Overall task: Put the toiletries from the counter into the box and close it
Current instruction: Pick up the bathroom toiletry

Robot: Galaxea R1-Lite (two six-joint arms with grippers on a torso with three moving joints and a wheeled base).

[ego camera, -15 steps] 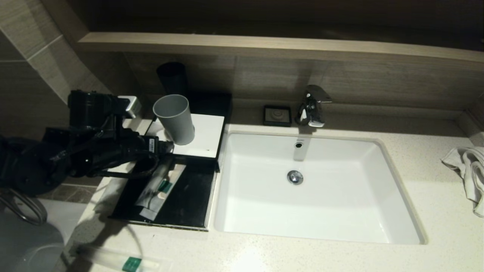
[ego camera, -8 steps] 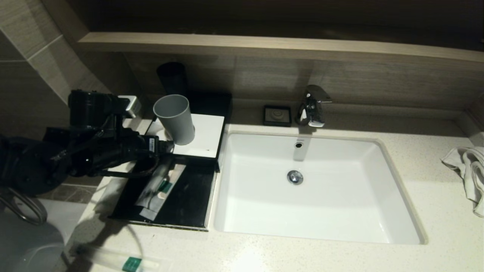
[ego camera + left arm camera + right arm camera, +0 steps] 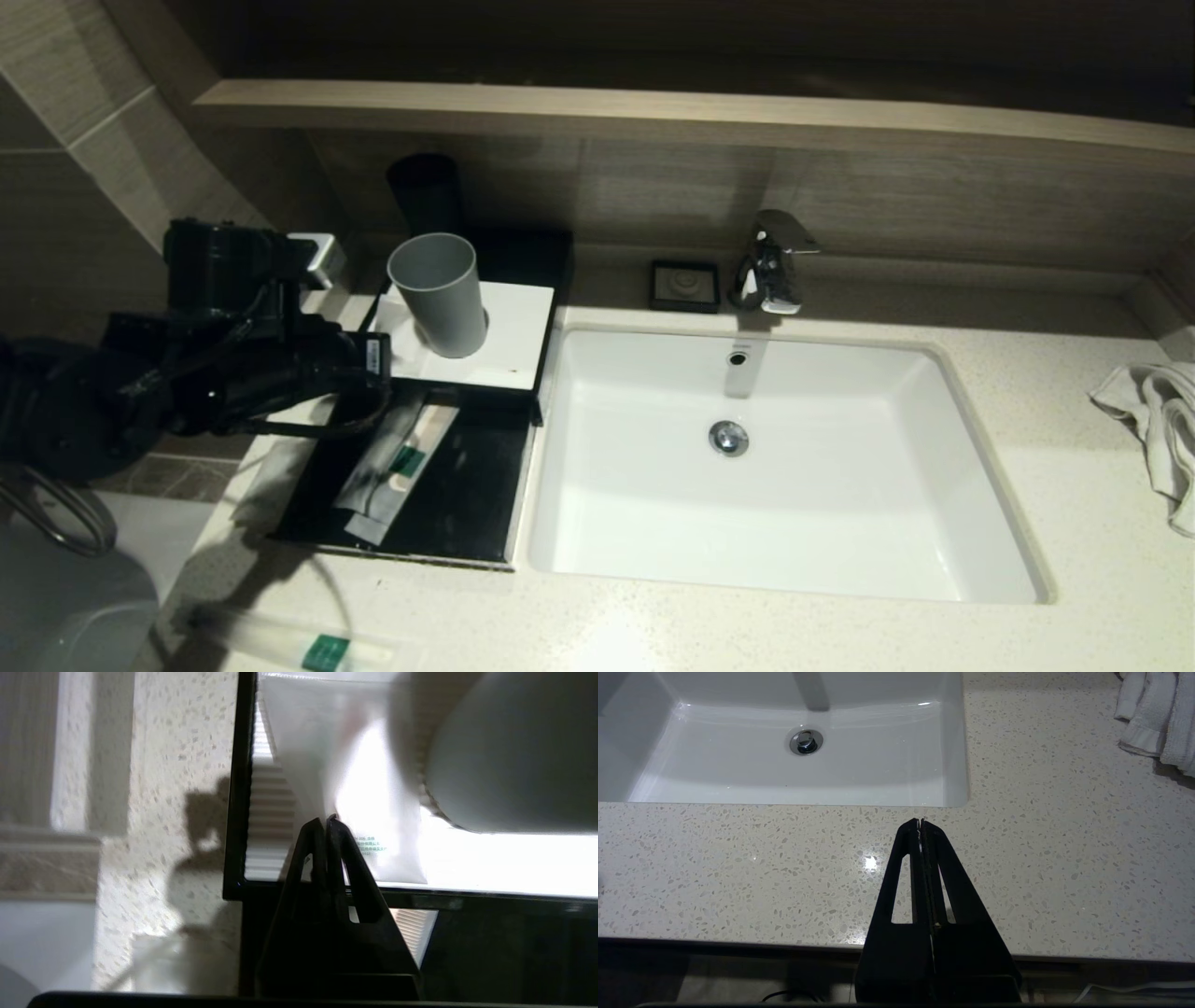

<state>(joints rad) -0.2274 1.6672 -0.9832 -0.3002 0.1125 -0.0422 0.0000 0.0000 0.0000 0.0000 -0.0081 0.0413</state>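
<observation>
Toiletries are only partly stowed: nearest, a wrapped packet (image 3: 308, 647) lies on the counter (image 3: 840, 635) by the front edge, while another wrapped toothbrush kit (image 3: 397, 459) rests in the open black box (image 3: 485, 504). Beyond it the left gripper (image 3: 325, 820), jaws pinched together on a clear packet, sits at the white lid (image 3: 509, 341) beside the grey cup (image 3: 439, 294). Since a second ago the cup has gone from tilted to upright and the gripper has drawn back. Next, I judge, comes lifting the pinched packet off the lid. The right gripper (image 3: 920, 822) hangs closed over the counter.
</observation>
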